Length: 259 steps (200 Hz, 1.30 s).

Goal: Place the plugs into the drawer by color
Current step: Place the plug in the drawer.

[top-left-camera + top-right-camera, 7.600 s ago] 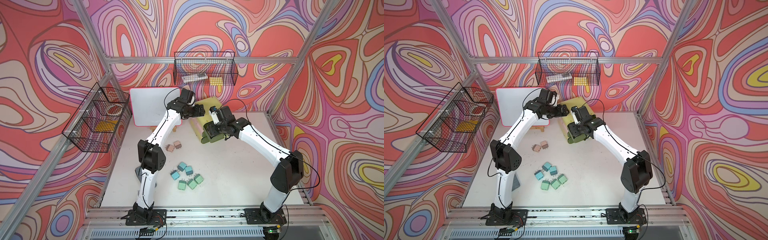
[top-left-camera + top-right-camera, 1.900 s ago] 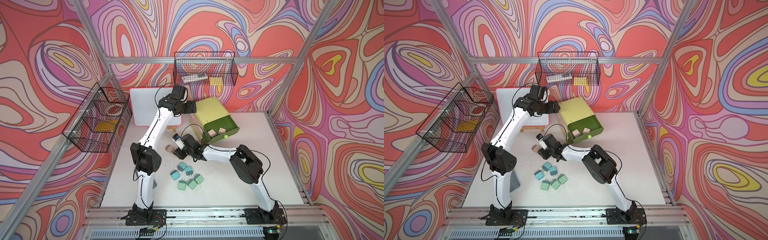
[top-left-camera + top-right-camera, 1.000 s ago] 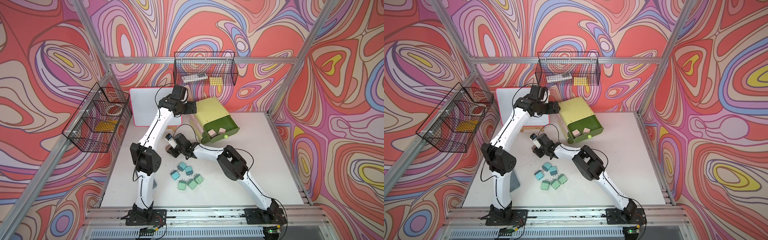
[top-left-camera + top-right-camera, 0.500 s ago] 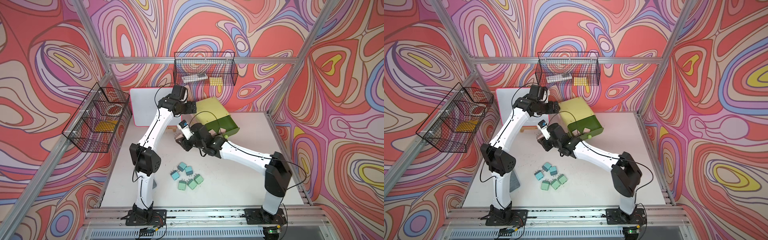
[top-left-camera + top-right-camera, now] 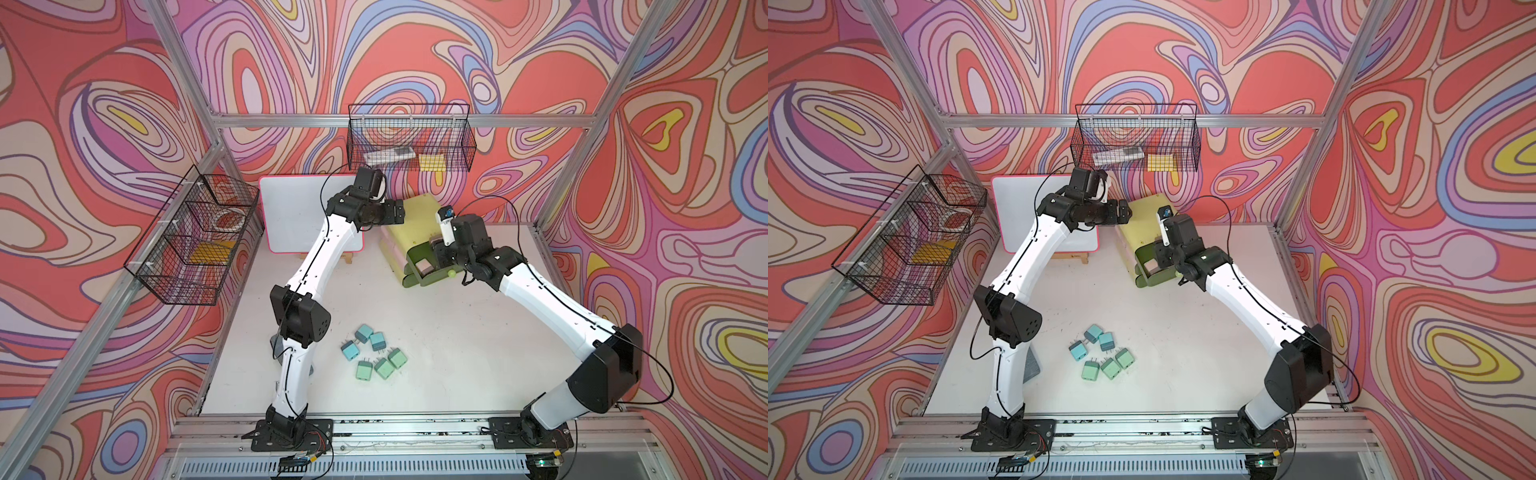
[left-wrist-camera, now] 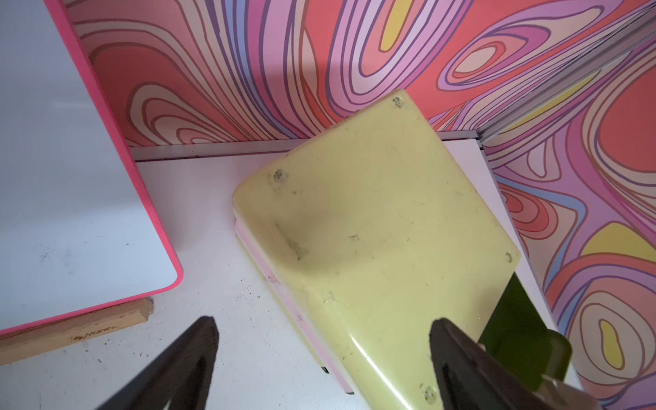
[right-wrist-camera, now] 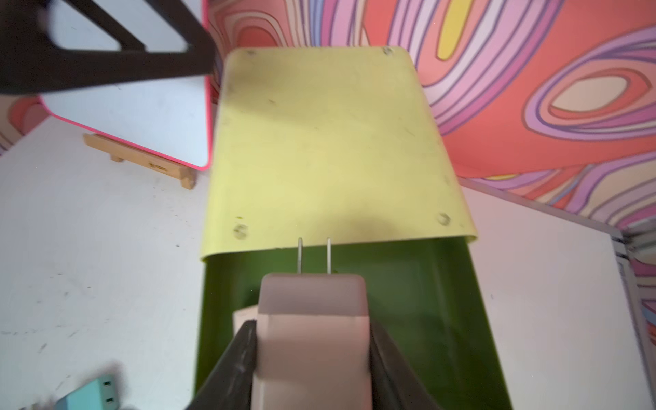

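Note:
The pale yellow-green drawer chest stands at the back of the table with its top drawer pulled out. My right gripper is shut on a pink plug, prongs pointing at the chest, just above the open drawer. Two pink plugs lie inside it. My left gripper is open at the chest's back left corner, one finger over the table and one over the chest's top. Three light blue plugs and three mint green plugs lie together on the table in both top views.
A pink-framed whiteboard on a wooden stand leans left of the chest. Black wire baskets hang on the back wall and the left wall. A grey pad lies by the left arm's base.
My right gripper has carried the pink plug from the table's left middle up and back to above the open drawer. The left arm has stayed at the chest.

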Each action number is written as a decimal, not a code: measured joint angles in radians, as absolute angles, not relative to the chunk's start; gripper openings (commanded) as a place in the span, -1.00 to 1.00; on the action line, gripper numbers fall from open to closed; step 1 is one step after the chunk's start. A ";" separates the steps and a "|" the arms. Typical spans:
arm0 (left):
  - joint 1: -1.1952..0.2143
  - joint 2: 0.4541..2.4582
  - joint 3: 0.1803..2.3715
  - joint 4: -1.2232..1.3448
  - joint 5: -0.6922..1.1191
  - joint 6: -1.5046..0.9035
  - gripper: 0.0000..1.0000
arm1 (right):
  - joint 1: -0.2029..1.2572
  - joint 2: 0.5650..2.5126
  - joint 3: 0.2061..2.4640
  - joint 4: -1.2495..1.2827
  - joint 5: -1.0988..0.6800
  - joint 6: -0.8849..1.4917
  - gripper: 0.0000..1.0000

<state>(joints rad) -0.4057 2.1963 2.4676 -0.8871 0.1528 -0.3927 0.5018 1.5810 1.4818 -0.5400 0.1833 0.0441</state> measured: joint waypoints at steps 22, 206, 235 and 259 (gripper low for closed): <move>-0.406 2.223 2.468 -0.887 0.159 -0.393 0.85 | 0.458 1.600 1.485 -0.584 0.199 0.043 -0.42; -0.413 2.289 2.459 -0.875 0.203 -0.393 0.84 | 0.379 1.795 1.588 -0.638 0.247 0.012 0.03; -0.413 2.289 2.458 -0.875 0.205 -0.393 0.84 | 0.378 1.795 1.619 -0.649 0.246 0.011 0.13; -0.413 2.289 2.458 -0.875 0.207 -0.393 0.81 | 0.378 1.787 1.639 -0.659 0.245 0.012 0.14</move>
<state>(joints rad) -0.4129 2.2894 2.4584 -0.8753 0.2073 -0.3927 0.3782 1.7866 1.6390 -0.6586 0.2447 0.0124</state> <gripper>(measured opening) 0.915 0.570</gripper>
